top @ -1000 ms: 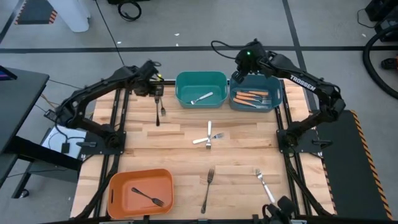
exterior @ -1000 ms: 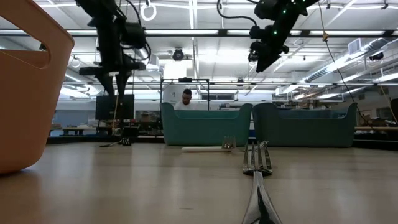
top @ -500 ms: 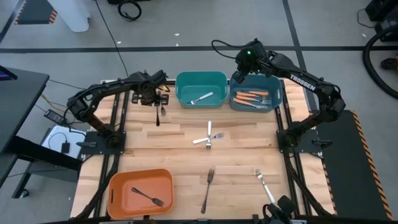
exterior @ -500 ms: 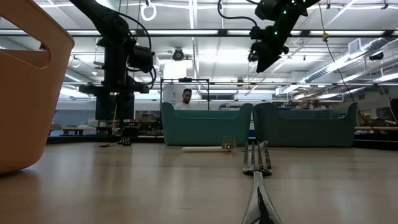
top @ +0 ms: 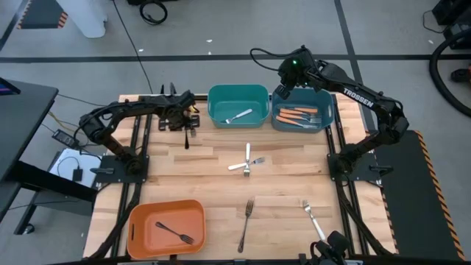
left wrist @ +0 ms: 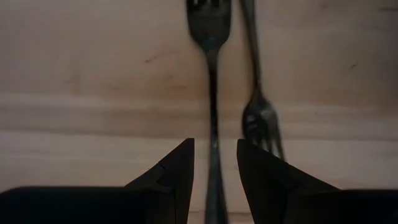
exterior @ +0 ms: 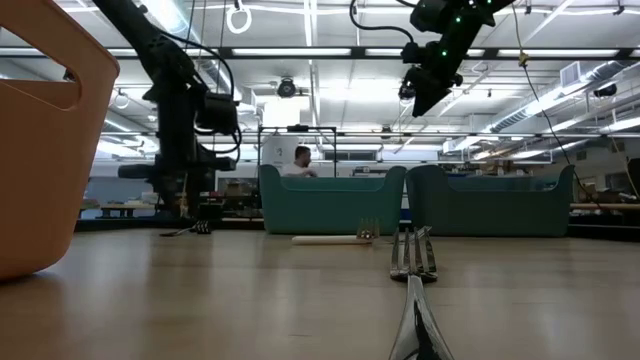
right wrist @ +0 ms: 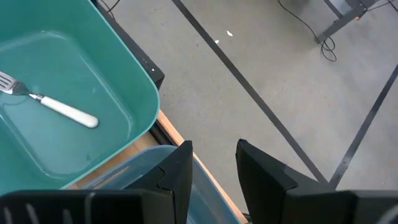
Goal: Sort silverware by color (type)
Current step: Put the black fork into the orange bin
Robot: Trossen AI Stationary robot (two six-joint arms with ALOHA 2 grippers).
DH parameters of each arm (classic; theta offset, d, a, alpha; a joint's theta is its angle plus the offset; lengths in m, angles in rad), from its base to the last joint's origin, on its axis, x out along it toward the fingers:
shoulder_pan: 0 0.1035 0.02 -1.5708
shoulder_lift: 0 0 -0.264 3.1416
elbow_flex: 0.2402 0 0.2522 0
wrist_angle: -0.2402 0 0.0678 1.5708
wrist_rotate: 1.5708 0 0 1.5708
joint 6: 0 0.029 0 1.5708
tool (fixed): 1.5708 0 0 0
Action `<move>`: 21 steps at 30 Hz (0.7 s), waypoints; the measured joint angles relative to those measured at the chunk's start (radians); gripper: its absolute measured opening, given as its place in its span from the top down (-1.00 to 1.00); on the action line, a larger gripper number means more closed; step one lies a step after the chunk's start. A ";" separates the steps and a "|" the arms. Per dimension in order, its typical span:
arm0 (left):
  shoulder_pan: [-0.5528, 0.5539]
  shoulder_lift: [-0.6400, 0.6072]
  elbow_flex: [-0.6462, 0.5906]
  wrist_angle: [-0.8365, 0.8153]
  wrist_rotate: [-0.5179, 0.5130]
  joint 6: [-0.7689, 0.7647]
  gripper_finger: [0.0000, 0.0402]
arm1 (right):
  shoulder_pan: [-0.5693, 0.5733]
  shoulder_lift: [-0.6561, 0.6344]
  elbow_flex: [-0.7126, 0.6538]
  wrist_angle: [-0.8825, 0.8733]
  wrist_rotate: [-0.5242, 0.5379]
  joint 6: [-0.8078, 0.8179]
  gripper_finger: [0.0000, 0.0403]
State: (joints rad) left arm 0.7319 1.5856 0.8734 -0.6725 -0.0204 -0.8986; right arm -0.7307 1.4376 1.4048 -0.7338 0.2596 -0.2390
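Two dark forks (left wrist: 210, 74) lie side by side on the wooden table at its far left. My left gripper (left wrist: 215, 149) points down over them, open. Its fingers stand on either side of one fork's handle (left wrist: 214, 124) without touching it. The second dark fork (left wrist: 260, 118) lies just beside it. In the high view this gripper (top: 185, 122) is left of the teal bin (top: 218, 96). My right gripper (top: 282, 90) hangs open and high over the far rims of the teal bin and the blue bin (top: 327, 110), with nothing between its fingers.
The teal bin holds a white-handled fork (top: 239, 115). The blue bin holds several orange-handled forks (top: 297, 114). An orange bin (top: 140, 221) at the near left holds a dark fork (top: 175, 234). Crossed white-handled forks (top: 246, 162), a dark fork (top: 246, 223) and a light-handled fork (top: 312, 218) lie on the table.
My left gripper has come down toward the two dark forks and rolled somewhat about its own axis, staying open. The forks have not moved. My right arm has kept still.
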 joint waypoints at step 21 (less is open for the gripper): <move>0.010 0.137 0.003 0.037 -0.008 -0.030 0.57 | 0.000 0.000 0.000 -0.016 0.000 0.002 0.36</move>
State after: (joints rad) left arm 0.7418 1.7226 0.8768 -0.6357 -0.0288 -0.9287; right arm -0.7307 1.4372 1.4048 -0.7498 0.2592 -0.2367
